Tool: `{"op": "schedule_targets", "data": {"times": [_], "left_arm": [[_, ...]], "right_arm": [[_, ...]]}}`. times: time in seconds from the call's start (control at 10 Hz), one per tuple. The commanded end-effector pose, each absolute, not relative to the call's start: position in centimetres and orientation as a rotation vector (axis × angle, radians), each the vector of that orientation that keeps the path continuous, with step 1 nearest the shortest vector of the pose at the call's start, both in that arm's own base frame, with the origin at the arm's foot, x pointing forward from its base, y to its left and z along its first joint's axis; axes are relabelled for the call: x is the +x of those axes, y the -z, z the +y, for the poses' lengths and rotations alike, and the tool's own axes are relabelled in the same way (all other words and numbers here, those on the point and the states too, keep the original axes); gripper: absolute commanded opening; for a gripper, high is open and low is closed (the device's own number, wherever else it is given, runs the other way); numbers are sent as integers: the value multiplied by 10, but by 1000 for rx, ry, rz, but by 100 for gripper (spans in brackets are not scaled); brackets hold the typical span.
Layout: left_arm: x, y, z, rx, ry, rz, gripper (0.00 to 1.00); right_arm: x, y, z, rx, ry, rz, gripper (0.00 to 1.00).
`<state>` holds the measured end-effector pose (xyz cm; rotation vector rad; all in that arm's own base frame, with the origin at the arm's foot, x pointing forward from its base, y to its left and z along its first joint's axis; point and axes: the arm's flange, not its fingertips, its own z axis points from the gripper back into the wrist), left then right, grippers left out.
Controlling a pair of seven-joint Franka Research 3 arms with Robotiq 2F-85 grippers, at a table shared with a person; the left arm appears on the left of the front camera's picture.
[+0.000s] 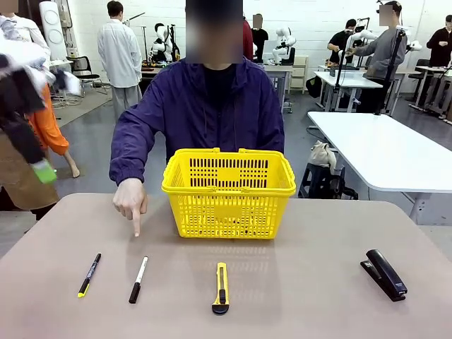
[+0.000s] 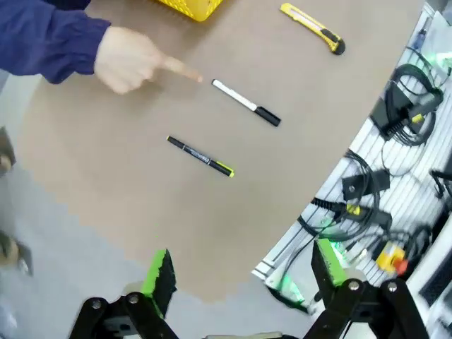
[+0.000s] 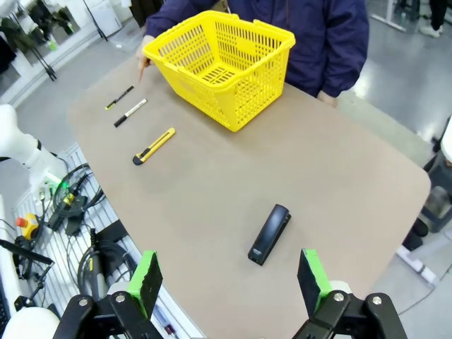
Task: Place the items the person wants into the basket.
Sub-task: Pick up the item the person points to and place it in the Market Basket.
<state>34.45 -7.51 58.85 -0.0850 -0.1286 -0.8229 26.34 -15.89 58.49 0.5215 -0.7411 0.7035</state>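
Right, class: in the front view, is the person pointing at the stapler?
No, the person's hand points down near the white marker, while the stapler lies at the table's opposite end.

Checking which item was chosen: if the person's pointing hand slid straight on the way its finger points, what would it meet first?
Probably the white marker pen, at its white end just past the person's hand. It may touch the table first, as depth is unclear.
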Motion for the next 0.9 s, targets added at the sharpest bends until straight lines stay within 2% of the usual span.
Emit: {"op": "schedule_targets", "data": {"times": [0.0, 0.2, 0.4, 0.7, 0.8], "left_arm": [[341, -534, -100, 64, 618, -104, 100], [343, -485, -128, 142, 482, -103, 100], [343, -452, -147, 144, 364, -121, 100], [358, -457, -139, 49, 262, -195, 100], [344, -446, -146, 105, 325, -129, 100]], "right_arm": [[265, -584, -160, 547, -718, -763, 100], [265, -584, -160, 547, -718, -763, 100], [265, -584, -160, 547, -718, -763, 100], [265, -584, -160, 547, -718, -763, 100], [265, -584, -160, 547, -718, -763, 100]]}}
